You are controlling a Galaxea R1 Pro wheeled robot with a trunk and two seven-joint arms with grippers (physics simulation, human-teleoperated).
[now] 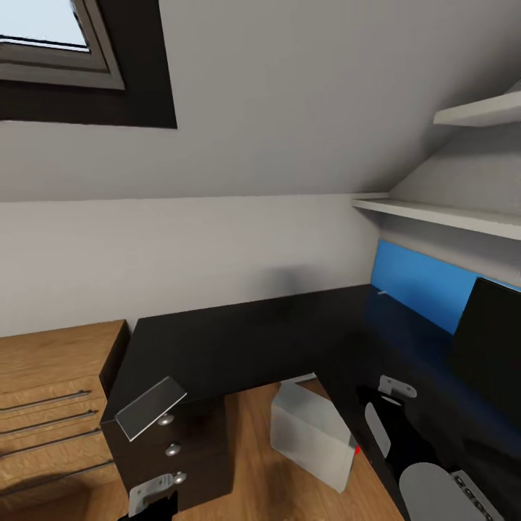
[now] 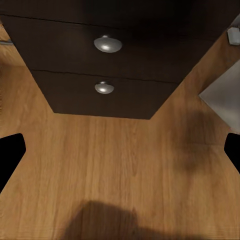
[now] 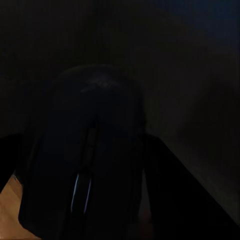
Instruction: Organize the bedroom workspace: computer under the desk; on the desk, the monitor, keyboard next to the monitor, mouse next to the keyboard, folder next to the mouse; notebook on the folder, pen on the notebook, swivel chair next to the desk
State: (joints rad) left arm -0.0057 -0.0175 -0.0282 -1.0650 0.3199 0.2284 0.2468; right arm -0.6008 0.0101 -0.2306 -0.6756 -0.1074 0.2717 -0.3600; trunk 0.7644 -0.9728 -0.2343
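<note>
A black mouse [image 3: 92, 150] looms close in the right wrist view, lying between the dark fingers of my right gripper [image 1: 394, 434], which is shut on it just above the black desk [image 1: 239, 333] near its inner edge. At the desk's right end the black monitor [image 1: 492, 347] stands in front of a blue panel. The white computer [image 1: 311, 434] stands on the wooden floor under the desk. Low beside the desk's drawer unit [image 2: 105, 65], my left gripper [image 2: 120, 155] hangs open over bare floor. On the desk's left corner lies a flat grey translucent sheet [image 1: 150, 407].
A wooden dresser [image 1: 51, 405] with metal handles stands left of the desk. White shelves [image 1: 449, 213] run along the sloped wall above the desk's right wing. A window [image 1: 43, 36] sits at the upper left.
</note>
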